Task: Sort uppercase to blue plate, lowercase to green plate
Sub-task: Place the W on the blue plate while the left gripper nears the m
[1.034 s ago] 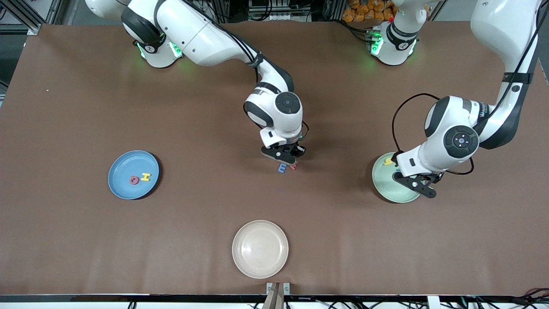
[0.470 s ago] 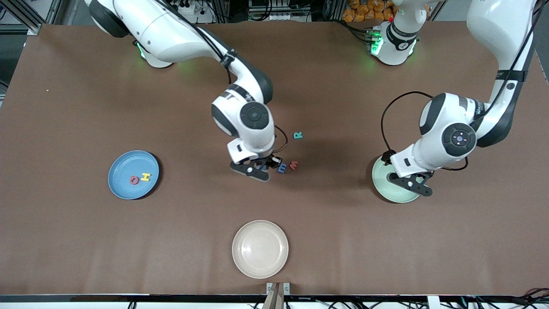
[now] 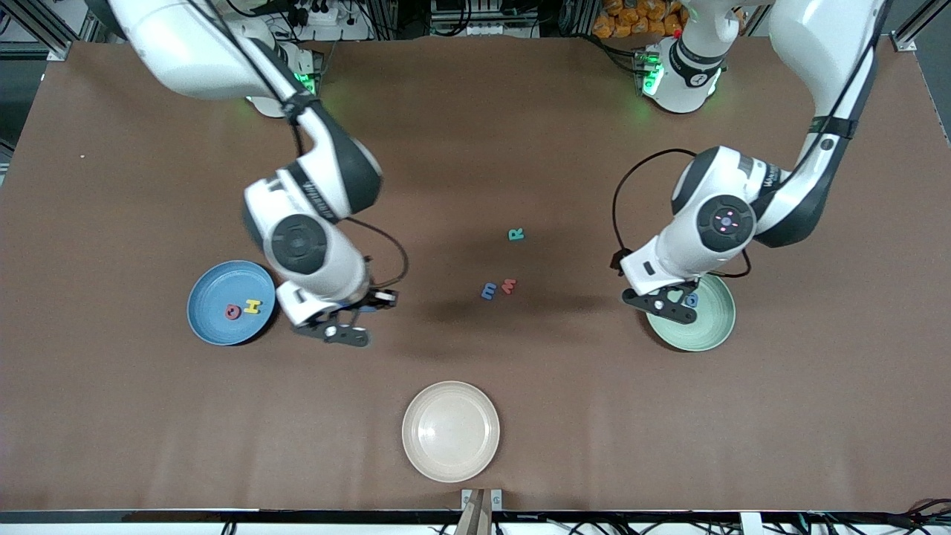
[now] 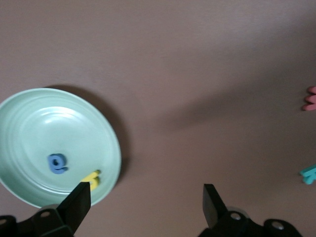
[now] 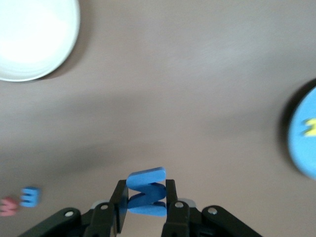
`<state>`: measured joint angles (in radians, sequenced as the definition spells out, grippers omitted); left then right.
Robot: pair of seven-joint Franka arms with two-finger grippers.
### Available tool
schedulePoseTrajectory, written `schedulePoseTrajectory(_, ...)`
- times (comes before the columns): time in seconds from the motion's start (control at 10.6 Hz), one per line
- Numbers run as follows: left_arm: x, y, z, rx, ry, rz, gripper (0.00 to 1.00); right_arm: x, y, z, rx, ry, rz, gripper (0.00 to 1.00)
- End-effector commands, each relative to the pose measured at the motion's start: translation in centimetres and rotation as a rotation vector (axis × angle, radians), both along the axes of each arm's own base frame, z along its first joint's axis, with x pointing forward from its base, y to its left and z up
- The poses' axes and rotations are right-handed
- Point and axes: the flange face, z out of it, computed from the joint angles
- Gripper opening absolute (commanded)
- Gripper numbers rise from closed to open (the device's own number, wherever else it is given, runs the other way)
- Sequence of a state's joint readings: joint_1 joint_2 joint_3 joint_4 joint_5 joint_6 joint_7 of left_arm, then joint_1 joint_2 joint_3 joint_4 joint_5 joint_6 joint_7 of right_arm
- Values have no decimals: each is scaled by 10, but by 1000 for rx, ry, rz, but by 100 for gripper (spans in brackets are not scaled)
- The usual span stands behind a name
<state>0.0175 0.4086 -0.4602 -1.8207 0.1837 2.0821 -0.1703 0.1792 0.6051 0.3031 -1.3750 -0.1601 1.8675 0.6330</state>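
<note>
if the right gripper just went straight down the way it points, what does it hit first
Probably bare table. The right gripper, shut on the blue W, points down at brown surface beside the blue plate, though depth is hard to judge.

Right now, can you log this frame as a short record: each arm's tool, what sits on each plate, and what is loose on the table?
right tool: shut on blue W, over bare table beside the blue plate
left tool: open, empty, over the green plate rim
blue plate: red Q, yellow H
green plate: blue a, yellow h
cream plate: nothing on it
loose on table: teal R, blue m, red m
</note>
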Motion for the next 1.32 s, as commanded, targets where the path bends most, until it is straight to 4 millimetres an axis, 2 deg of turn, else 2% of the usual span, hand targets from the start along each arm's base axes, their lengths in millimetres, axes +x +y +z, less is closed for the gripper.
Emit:
schedulePoseTrajectory(0.0, -18, -36, 3, -6, 2, 42, 100, -1, -79, -7, 8, 55, 127, 0)
schedulePoseTrajectory(0.28, -39, -72, -4, -22, -9, 60, 100, 2, -197, -33, 16, 97, 254, 0)
schedulePoseTrajectory(0.38, -39, -77, -7, -30, -16, 64, 100, -2, -230, -45, 21, 102, 299, 0)
schedulePoseTrajectory(0.56, -37, -80, -12, -51, -32, 65, 100, -12, -271, -77, 44, 76, 356, 0)
schedulePoseTrajectory(0.66, -39, -89, -14, -64, -48, 47, 100, -19, -280, -96, 51, 42, 372, 0)
schedulePoseTrajectory(0.75, -40, -101, -20, -89, -72, 29, 100, -23, -284, -112, 54, 20, 368, 22)
schedulePoseTrajectory(0.85, -42, -114, -33, -124, -92, 3, 100, -26, -286, -118, 55, 14, 364, 99)
schedulePoseTrajectory(1.13, -49, -141, -59, -144, -168, -120, 100, -27, -285, -109, 53, 12, 355, 100)
schedulePoseTrajectory(1.22, -55, -152, -70, -140, -163, -151, 100, -27, -283, -96, 46, 8, 358, 100)
